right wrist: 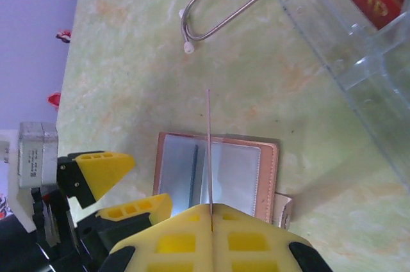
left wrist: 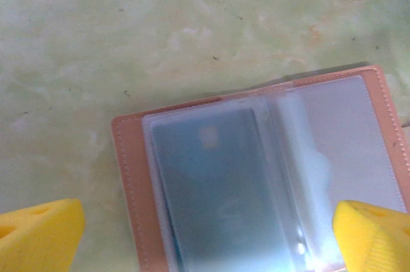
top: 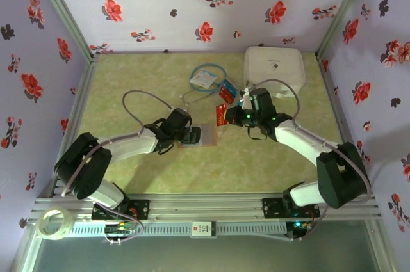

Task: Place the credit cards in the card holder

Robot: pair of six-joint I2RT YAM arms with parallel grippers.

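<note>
Sleeves up, the card holder (left wrist: 211, 182) lies open flat on the table (left wrist: 160, 29), in the middle between your two arms. That leaves the clear pockets facing upward where a card can reach them. A dark card appears to sit in one pocket already, and the pocket beside it looks empty.

Your left gripper (left wrist: 208, 239) hangs over the holder with its jaws spread wide and nothing between them. One yellow fingertip sits off the leather edge and the other over the far page. I read that as bracing the cover so it neither folds shut nor slides, though you cannot tell from these views whether the pads actually touch.

Your right gripper (right wrist: 210, 211) is clamped tight on one credit card (right wrist: 209, 137). It holds the card on edge, above the holder and roughly in line with the fold. That thin-edge pose suits sliding into a slot, but you need to tip the card towards the empty pocket's mouth first.

Further out, the remaining credit cards (top: 227, 93) wait in the clear tray (right wrist: 346, 48), near the right arm.
</note>
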